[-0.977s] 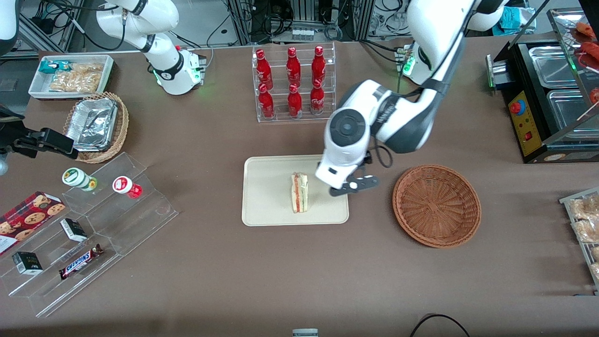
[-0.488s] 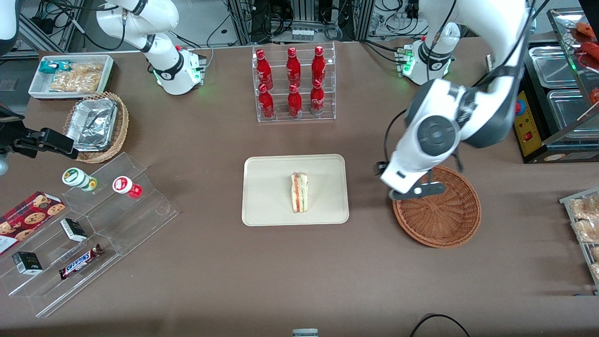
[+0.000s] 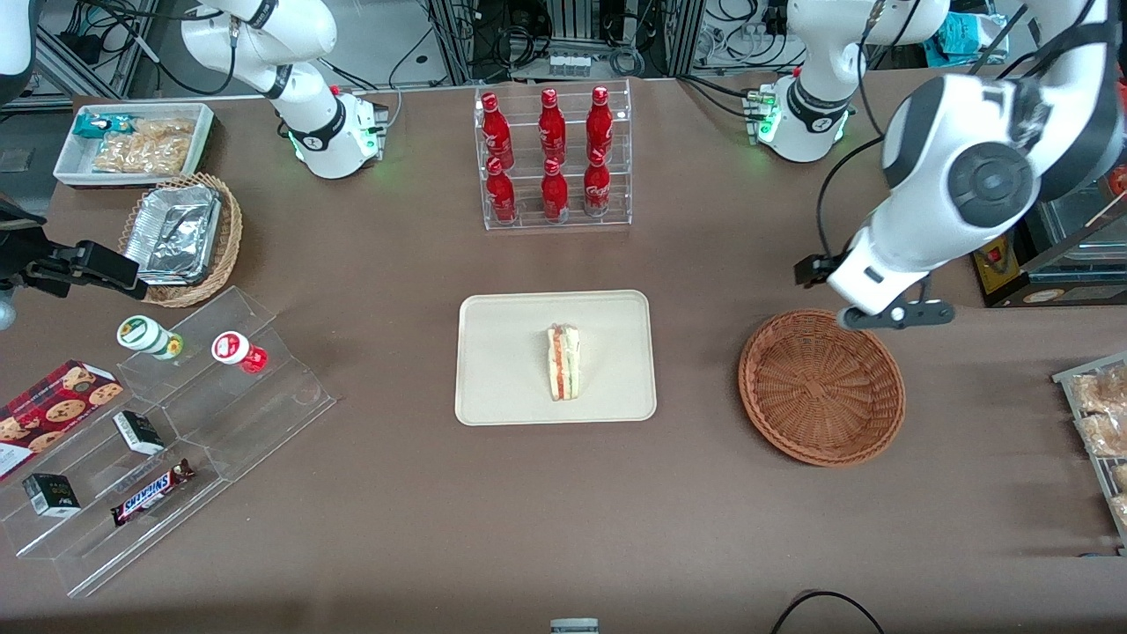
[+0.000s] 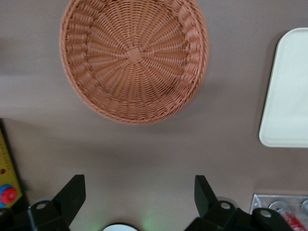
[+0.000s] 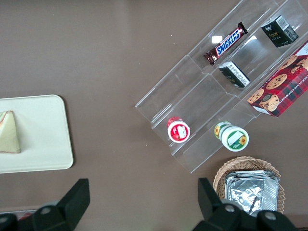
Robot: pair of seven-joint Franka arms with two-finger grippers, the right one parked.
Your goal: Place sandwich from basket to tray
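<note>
Sandwich point(image 3: 563, 362) sits on the tray point(image 3: 502, 387); basket point(image 3: 821, 387) empty; gripper point(image 4: 139, 199) hovers above the worktop's working-arm end, fingers point(image 4: 72, 192) apart; job looks finished.

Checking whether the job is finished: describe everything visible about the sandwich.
The sandwich is a small triangular wedge of white bread, its cut edge showing red, orange and green layers. It rests near the middle of the cream tray, touching only the tray. The open gripper hangs apart from it, above the far rim of the empty basket.
</note>
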